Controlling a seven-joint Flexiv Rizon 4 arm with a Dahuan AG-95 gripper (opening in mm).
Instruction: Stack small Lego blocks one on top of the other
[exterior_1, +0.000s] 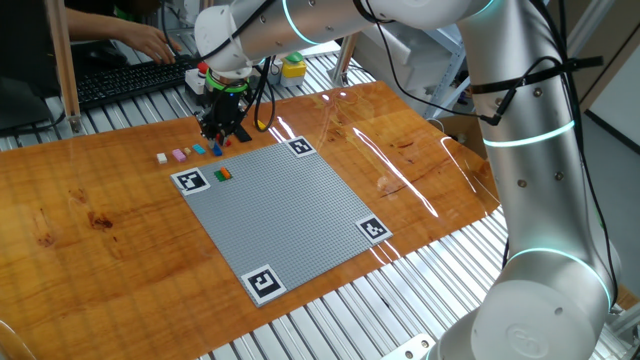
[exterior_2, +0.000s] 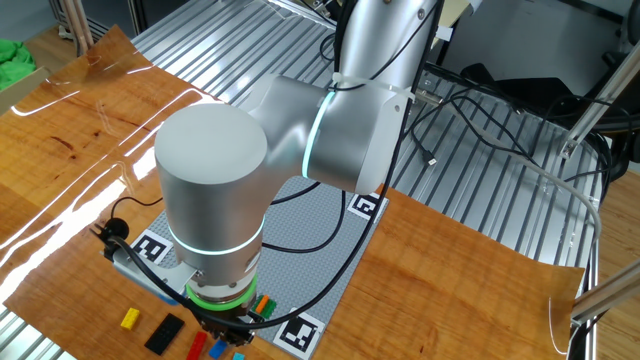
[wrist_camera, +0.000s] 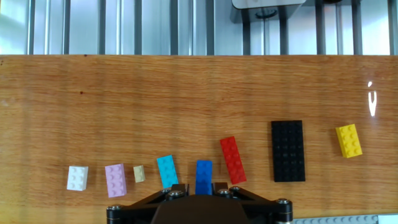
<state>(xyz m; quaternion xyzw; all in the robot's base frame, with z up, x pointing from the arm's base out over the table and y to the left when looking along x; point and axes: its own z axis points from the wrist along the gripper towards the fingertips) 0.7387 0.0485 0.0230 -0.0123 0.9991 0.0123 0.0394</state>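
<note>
Hand (wrist_camera: 204, 188) points straight down at the row of loose bricks, fingers narrowed around the dark blue brick (wrist_camera: 204, 176); looks clamped on it, brick still on the wooden surface (wrist_camera: 186, 99). Light blue brick (wrist_camera: 167, 170) and red brick (wrist_camera: 233, 159) lie just beside, spaced for single picks. Orange-and-green pair (exterior_1: 223, 174) sits on grey baseplate (exterior_1: 290, 215), probably the stack's start.

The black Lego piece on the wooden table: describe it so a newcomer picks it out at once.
Start at the wooden table and find the row of small Lego blocks lying just in front of the gripper in the hand view. Between the red brick and the yellow brick lies the black piece. It is flat, the only black one, and clearly the largest in the row.
</note>
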